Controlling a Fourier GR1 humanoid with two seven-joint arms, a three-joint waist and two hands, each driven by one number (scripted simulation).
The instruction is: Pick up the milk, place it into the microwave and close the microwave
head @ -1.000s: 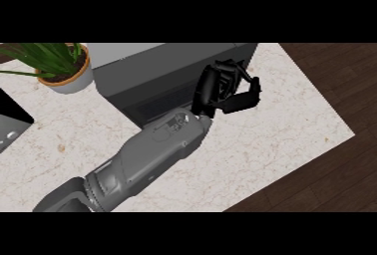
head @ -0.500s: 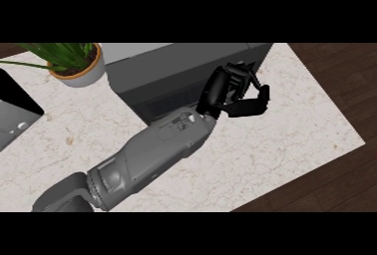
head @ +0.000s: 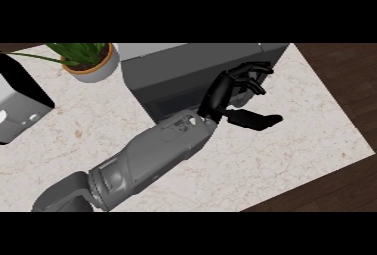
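One hand (head: 234,94) is seen in the head view, at the end of a grey forearm (head: 151,157) that is stretched diagonally from the lower left of the counter (head: 294,144) toward the upper right; which of the robot's hands it is cannot be settled from this single view, though the arm's entry at the left suggests the left one. The hand is placed at the right front corner of the microwave (head: 184,74), a dark grey box that is set at the far edge of the pale speckled counter. The fingers (head: 250,72) are opened out with only a slight bend by the microwave's front edge, while the thumb (head: 254,120) is held out straight and apart over the counter; nothing is seen to be enclosed between them. The milk is not found anywhere in the view, so its place cannot be told. A potted plant (head: 90,60) is stood just left of the microwave, and a white-and-black appliance (head: 22,107) is set near the left edge. Dark wooden floor (head: 346,69) is shown beyond the counter's right side.
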